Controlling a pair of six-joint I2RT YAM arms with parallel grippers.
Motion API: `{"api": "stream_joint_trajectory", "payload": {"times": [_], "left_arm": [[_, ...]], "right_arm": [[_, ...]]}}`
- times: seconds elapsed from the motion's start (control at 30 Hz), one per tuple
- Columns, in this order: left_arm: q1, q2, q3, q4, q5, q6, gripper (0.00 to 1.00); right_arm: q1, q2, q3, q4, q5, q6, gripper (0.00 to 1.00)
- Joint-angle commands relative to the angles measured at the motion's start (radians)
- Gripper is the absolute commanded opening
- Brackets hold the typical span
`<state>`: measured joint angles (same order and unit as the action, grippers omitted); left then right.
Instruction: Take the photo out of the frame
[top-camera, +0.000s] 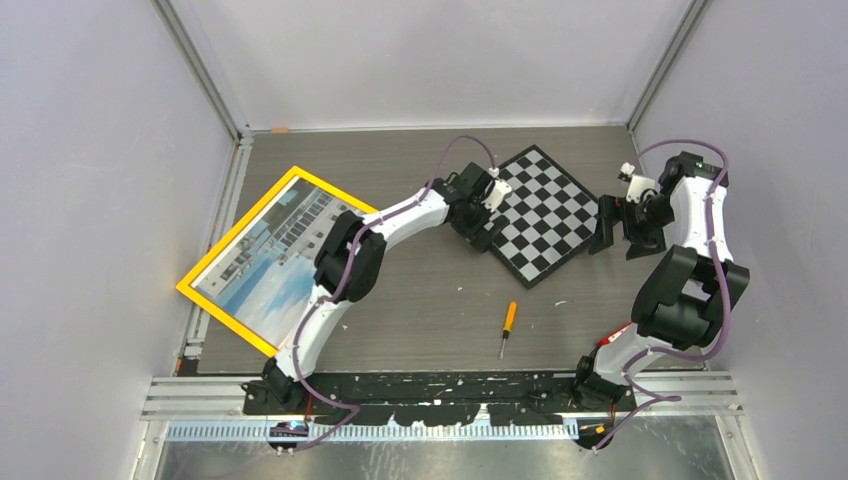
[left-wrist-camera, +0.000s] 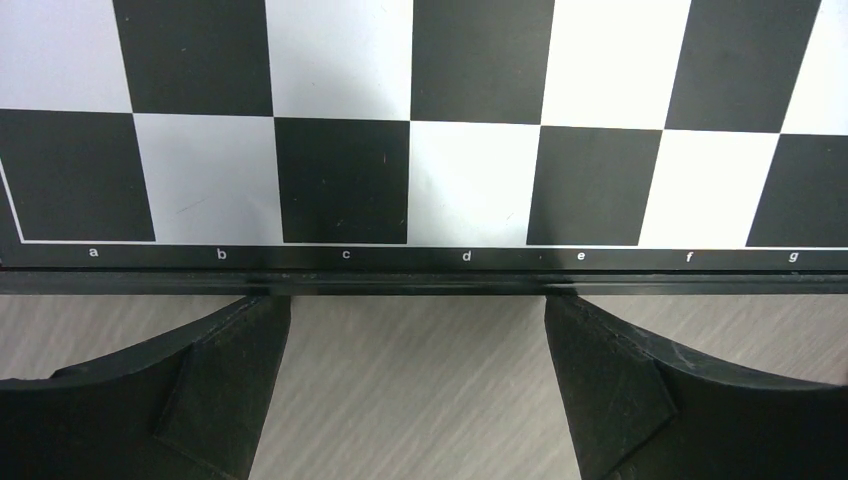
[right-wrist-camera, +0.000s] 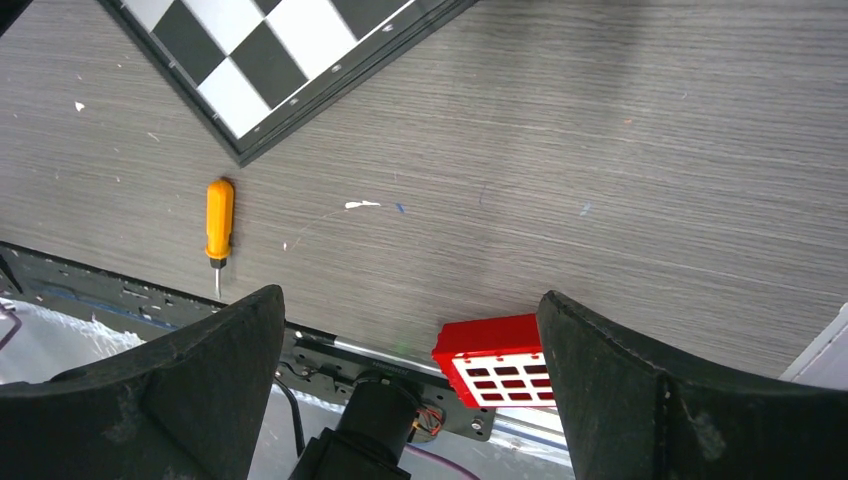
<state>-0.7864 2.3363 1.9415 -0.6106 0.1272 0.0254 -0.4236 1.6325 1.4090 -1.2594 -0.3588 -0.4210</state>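
The top view looks steeply down from above and behind the arm bases over the whole counter (top-camera: 430, 300). The left wrist view sits low, looking past the left end effector (left-wrist-camera: 415, 310), very close to the checkerboard (left-wrist-camera: 420, 150) and its lettered edge. The right wrist view is higher and faces the near edge, sharing the checkerboard corner and the screwdriver (right-wrist-camera: 219, 222) with the top view.

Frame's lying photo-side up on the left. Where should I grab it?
Take the frame by its thin yellow border near the left corner, coming in from the left. That corner appears to overhang the tabletop, which may leave room for a finger beneath. Elsewhere it lies flat.
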Motion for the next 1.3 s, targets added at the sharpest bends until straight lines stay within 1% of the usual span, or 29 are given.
{"api": "stream_joint_trajectory", "payload": {"times": [0.0,0.13,0.17,0.2,0.33,0.47,0.53,0.6,0.73,0.83,0.97,1.07,1.17,1.2,1.23,1.27], "left_arm": [[-0.005,0.112,0.183,0.018,0.072,-0.021,1.0],[-0.004,0.257,0.45,-0.067,0.094,-0.018,1.0],[-0.005,0.28,0.489,-0.072,0.101,-0.017,1.0],[-0.008,0.292,0.51,-0.065,0.102,-0.016,1.0],[-0.013,0.284,0.517,-0.045,0.1,-0.021,1.0],[-0.007,0.199,0.493,-0.09,0.115,-0.021,1.0],[0.01,0.116,0.42,-0.099,0.119,-0.055,1.0],[0.026,0.01,0.297,-0.081,0.12,-0.072,1.0],[0.058,-0.187,0.071,-0.092,0.113,-0.049,1.0],[0.118,-0.319,-0.077,-0.133,0.11,-0.059,1.0],[0.254,-0.508,-0.329,-0.145,0.092,-0.064,1.0],[0.348,-0.605,-0.436,-0.205,0.067,-0.031,1.0],[0.464,-0.674,-0.5,-0.298,0.079,0.068,1.0],[0.51,-0.702,-0.523,-0.328,0.102,0.106,1.0],[0.549,-0.728,-0.544,-0.365,0.117,0.16,1.0],[0.587,-0.757,-0.563,-0.402,0.125,0.211,1.0]], "right_arm": [[-0.004,-0.009,0.063,-0.042,-0.034,-0.034,1.0],[-0.004,-0.02,0.075,-0.061,-0.046,-0.04,1.0],[-0.004,-0.019,0.082,-0.07,-0.045,-0.044,1.0],[-0.004,-0.015,0.091,-0.084,-0.046,-0.047,1.0],[-0.004,-0.009,0.119,-0.091,-0.059,-0.042,1.0],[0.014,0.004,0.147,-0.066,-0.11,0.017,1.0],[0.038,0.008,0.159,-0.041,-0.125,0.058,1.0],[0.066,0.012,0.169,-0.007,-0.132,0.093,1.0],[0.131,0.027,0.202,0.031,-0.138,0.141,1.0],[0.184,0.043,0.231,0.057,-0.138,0.167,1.0],[0.262,0.071,0.249,0.112,-0.133,0.202,1.0],[0.331,0.114,0.277,0.133,-0.137,0.231,1.0],[0.388,0.145,0.296,0.157,-0.148,0.263,1.0],[0.41,0.149,0.293,0.172,-0.149,0.274,1.0],[0.422,0.151,0.287,0.184,-0.15,0.284,1.0],[0.46,0.154,0.28,0.195,-0.152,0.297,1.0]]}}
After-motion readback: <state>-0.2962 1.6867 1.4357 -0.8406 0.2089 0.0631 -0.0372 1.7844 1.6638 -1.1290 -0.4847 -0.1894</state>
